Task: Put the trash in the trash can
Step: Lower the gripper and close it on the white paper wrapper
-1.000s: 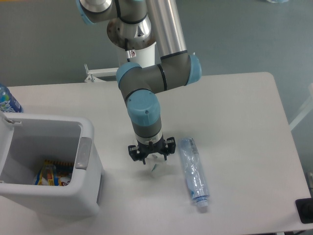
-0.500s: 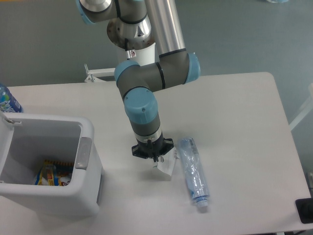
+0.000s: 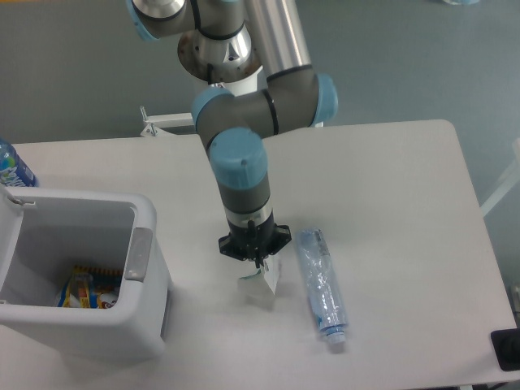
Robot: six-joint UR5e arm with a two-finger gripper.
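Bottle: crushed clear plastic bottle (image 3: 322,286) with white cap lies flat on white counter (image 3: 406,211), at 3 o'clock of pincer.
Wrapper: thin white plastic wrapper (image 3: 264,277) hangs pinched in pincer (image 3: 258,262).
Bin: boxy white plastic trash can (image 3: 81,268) at 9 o'clock, wrappers inside.

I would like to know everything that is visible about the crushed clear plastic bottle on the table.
The crushed bottle is clear, thin plastic, flattened and wrinkled, with a bluish shine. It lies on its side on the white table, lengthwise toward the camera, its white cap at the near end close to the table's front edge. No label is visible. It rests just beside the gripper and the white plastic wrapper hanging there, and nothing seems to touch it except the table.
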